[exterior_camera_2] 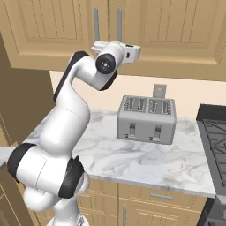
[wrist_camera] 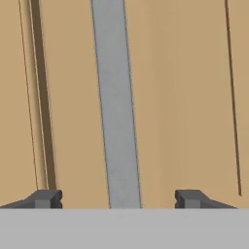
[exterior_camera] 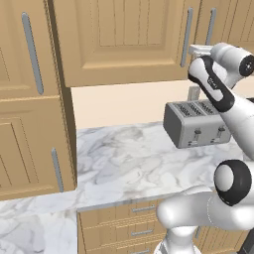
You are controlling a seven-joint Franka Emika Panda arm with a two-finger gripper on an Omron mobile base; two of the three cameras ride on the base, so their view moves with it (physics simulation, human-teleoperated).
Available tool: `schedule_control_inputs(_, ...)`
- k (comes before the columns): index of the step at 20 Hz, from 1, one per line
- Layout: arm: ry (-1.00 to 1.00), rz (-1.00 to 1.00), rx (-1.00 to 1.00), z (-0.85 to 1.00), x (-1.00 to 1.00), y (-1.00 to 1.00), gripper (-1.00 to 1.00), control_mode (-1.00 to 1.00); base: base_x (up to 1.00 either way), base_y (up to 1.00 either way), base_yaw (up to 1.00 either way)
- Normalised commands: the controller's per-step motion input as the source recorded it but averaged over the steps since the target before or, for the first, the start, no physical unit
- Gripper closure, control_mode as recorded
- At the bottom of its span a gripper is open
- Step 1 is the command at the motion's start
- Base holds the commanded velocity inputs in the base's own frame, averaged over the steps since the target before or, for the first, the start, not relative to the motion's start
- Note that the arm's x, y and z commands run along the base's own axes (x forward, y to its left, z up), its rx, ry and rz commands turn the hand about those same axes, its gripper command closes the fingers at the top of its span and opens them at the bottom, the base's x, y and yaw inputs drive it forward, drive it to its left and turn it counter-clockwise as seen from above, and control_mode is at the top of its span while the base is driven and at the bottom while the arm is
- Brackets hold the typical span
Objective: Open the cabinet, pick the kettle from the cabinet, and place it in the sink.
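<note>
Cabinet: wide light-brown wall unit with a raised-panel door, shut. Its long vertical grey bar handle runs along the door's left edge, above the toaster. This is the item in hand; opening it appears to be the current step, not yet done.

Gripper: raised to the handle, jaws spread wide, one dark fingertip on each side of the bar and neither touching it. Nothing is held. The bar sits roughly centred in the gap, presumably so that closing will clamp it for a pull.

Kettle: not to be seen; judged to be behind the shut door of the cabinet.

Neighbouring door: just left of the handle, with its own grey bar beside it; a slip sideways could catch the wrong one.

Toaster: boxy grey four-slot, on the marble counter below the handle, against the wall.

Tall cabinet: left of the wall unit, full height.

Drawers: under the counter, below the handle.

Stove: right of the toaster, partly seen.
</note>
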Motion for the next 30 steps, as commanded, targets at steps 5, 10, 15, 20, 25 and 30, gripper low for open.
schedule_control_inputs(5,0.15,0.0,0.01,-0.09,0.3,0.0,1.0,-1.0,0.0,0.0,0.0)
schedule_control_inputs(10,0.07,0.0,0.0,-0.22,0.1,0.0,1.0,-1.0,0.0,0.0,0.0)
schedule_control_inputs(15,0.03,0.05,0.01,-0.27,0.0,-0.07,1.0,-1.0,0.0,0.0,0.0)
schedule_control_inputs(20,0.0,0.07,0.03,-0.17,-0.02,-0.33,1.0,-1.0,0.0,0.0,0.0)
schedule_control_inputs(25,0.0,0.05,0.01,-0.03,-0.18,-0.6,1.0,-1.0,0.0,0.0,0.0)
schedule_control_inputs(30,0.0,0.04,0.0,0.0,-0.31,-0.76,1.0,-1.0,0.0,0.0,0.0)
